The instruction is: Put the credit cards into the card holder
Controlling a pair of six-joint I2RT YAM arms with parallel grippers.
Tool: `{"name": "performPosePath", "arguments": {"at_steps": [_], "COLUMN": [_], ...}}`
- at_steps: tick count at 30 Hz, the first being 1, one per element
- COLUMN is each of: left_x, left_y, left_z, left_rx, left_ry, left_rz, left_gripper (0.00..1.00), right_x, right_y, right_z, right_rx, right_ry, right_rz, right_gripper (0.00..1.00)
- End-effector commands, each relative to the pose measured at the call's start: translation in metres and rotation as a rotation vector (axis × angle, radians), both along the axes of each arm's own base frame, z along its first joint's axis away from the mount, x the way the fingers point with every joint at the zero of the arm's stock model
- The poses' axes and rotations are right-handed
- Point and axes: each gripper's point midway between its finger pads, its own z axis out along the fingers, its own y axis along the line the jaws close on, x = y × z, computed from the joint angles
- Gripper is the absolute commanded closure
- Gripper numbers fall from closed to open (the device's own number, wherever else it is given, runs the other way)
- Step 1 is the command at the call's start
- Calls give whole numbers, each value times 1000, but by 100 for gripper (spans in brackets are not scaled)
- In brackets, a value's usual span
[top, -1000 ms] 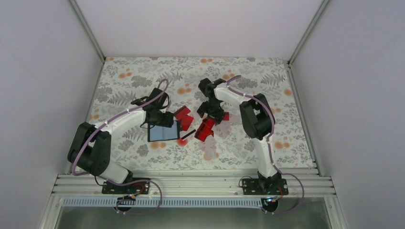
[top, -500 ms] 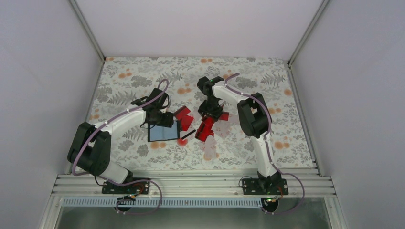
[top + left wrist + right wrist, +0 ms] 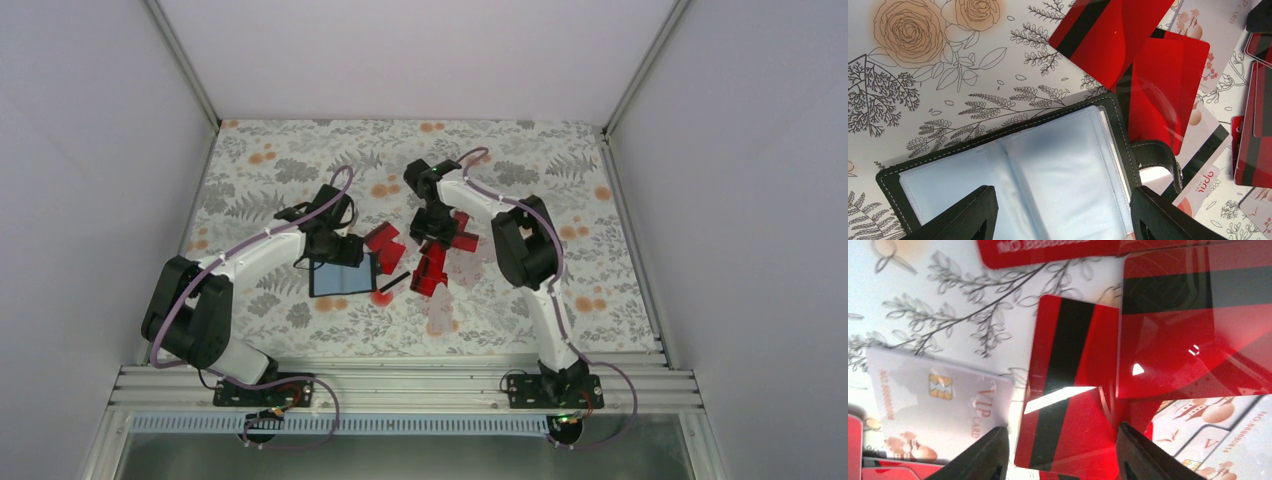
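The card holder [image 3: 343,276] lies open on the floral table, its grey-blue inner face up. My left gripper [image 3: 335,250] is open right above it; in the left wrist view the fingers straddle the holder [image 3: 1048,170] around the gripper's middle [image 3: 1063,212]. Red credit cards lie beside the holder [image 3: 385,240] and in a pile [image 3: 430,270]. My right gripper [image 3: 436,232] is open over that pile. In the right wrist view its jaws [image 3: 1063,447] stand either side of a red card with a black stripe [image 3: 1073,405].
White VIP cards [image 3: 933,405] lie among the red ones; they also show in the left wrist view [image 3: 1215,25]. A small red round spot [image 3: 381,297] sits by the holder's near right corner. The holder's strap [image 3: 1160,155] sticks out towards the cards.
My right gripper has moved a little to the left and farther back over the card pile. The left arm and the holder have not moved.
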Motion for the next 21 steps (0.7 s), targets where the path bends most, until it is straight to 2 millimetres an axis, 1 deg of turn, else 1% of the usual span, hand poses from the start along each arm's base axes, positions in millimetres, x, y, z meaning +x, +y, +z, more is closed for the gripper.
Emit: {"name": "performPosePath", "arguments": {"at_steps": [1,8,11,13,17,21], "left_x": [2,6,6,6,5,4], "left_y": [-1,-2,-2,-3,-4,-5], "left_z": [8,13,14,15,14,14], "left_rx": [-8,-14,-16,-18,-25,-28], "left_ry": [-23,-33,-33,-33,-27,-22], "left_rz": [5,9,10,10,10,6], "left_gripper": [33,33,33,33,33,33], "right_x": [4,3,2,2,-4,-3], "right_y": [16,21,14,8,-2,6], "right_z": [-4,16,24,28,30,22], "right_rx": [12,30,1,-21,-47,-22], "right_ry": [-53,-126,-144,-162,-156,-138], "right_rz": [154,277,290,294,266,247], "right_gripper": [47,47,45,40,25,20]}}
